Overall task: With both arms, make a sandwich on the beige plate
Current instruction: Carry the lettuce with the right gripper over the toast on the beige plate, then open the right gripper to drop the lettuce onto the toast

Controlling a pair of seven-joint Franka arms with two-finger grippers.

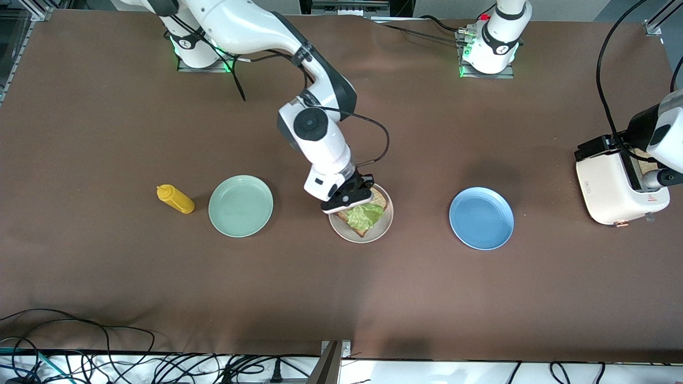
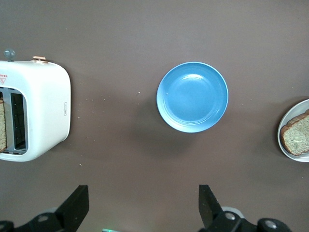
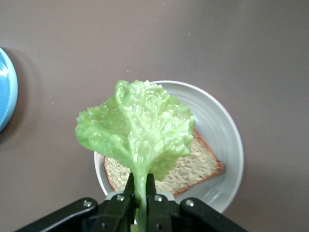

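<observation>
**Sandwich half-built: lettuce hanging over the bread**

Sandwich so far is just one square brown wholegrain bread slice [image 1: 373,205] lying on the round pale beige plate [image 1: 385,226], which sits mid-table between the round mint green plate [image 1: 240,206] and the round blue plate [image 1: 481,218]. The right gripper [image 1: 356,194] is over the beige plate with its black fingers [image 3: 129,186] pinched tight on the stem of a ruffled green lettuce leaf [image 3: 137,128]; the leaf hangs over the bread slice, and I can't tell whether it touches it.

The left gripper [image 2: 142,205] waits up in the air near the left arm's end of the table with its fingers [image 2: 79,200] spread wide and nothing between them. A white two-slot toaster [image 1: 619,186] stands at that end with a bread slice sitting in a slot. A yellow squeeze bottle [image 1: 175,199] lies on its side just beside the mint green plate, toward the right arm's end.
</observation>
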